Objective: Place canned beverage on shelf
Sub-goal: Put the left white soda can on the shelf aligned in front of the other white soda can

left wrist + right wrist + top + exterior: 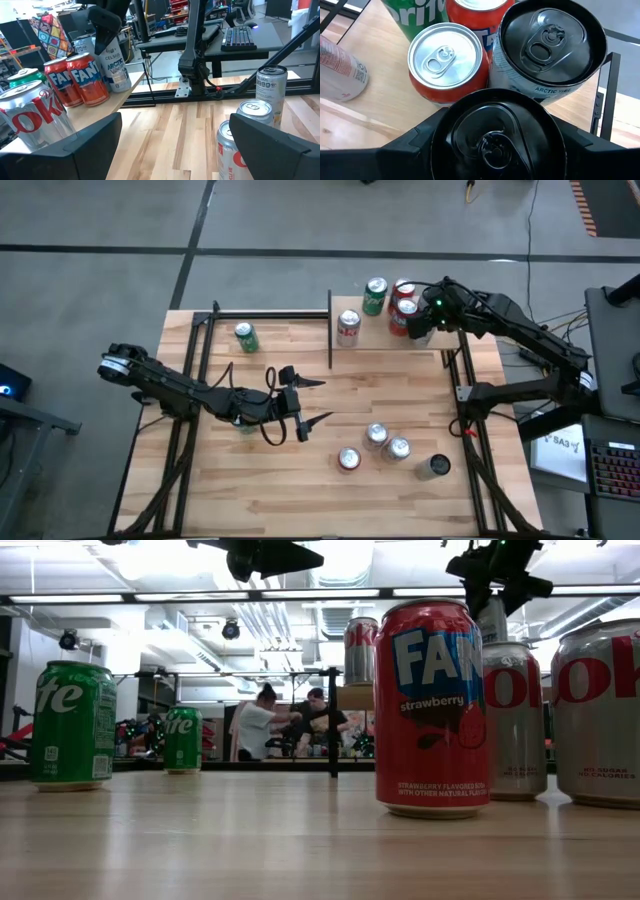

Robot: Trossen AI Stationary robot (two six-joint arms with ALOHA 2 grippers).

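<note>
The shelf (385, 340), a light wood board with black posts, stands at the table's far right. On it are a Coke can (348, 328), a Sprite can (375, 295) and two red Fanta cans (404, 305). My right gripper (428, 320) is over the shelf's right end, shut on a silver Celsius can (115, 70) with a dark top (495, 140). A second dark-topped can (550, 45) stands right beside it. My left gripper (315, 402) hangs open and level over the middle of the table, with nothing between its fingers. My right gripper has the Celsius can by its top end (107, 42), one finger (415, 145) on each side of the rim. It comes slanting down from the table's right side. The can is upright, its base at the shelf board; touching or just above it, I cannot tell.
Several cans stand on the table's near right: a Fanta (350, 458), two silver-topped cans (387, 440) and a dark-topped one (433, 467). A Sprite can (245, 337) stands at the far left. A black post (330, 330) marks the shelf's left edge. People sit in the room behind.
</note>
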